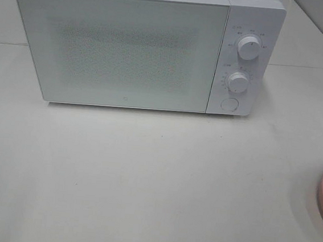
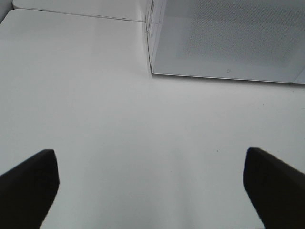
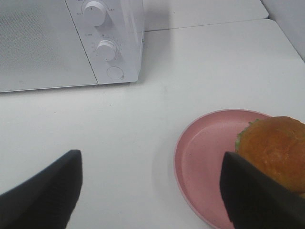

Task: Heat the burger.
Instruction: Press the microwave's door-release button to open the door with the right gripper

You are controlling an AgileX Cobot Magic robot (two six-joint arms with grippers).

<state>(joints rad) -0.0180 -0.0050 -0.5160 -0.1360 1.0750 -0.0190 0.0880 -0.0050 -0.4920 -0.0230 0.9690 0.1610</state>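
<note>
On the pink plate, at the right of the white tabletop, sits the burger. I see it only through the right wrist camera, cut by the frame edge and partly behind one dark finger. From the high camera only a sliver of that plate shows. My right pincer stands wide apart, holding nothing. My left pincer is spread wide over bare tabletop, empty too. At the back, the microwave has its door closed; its dial markings are too small to read
</note>
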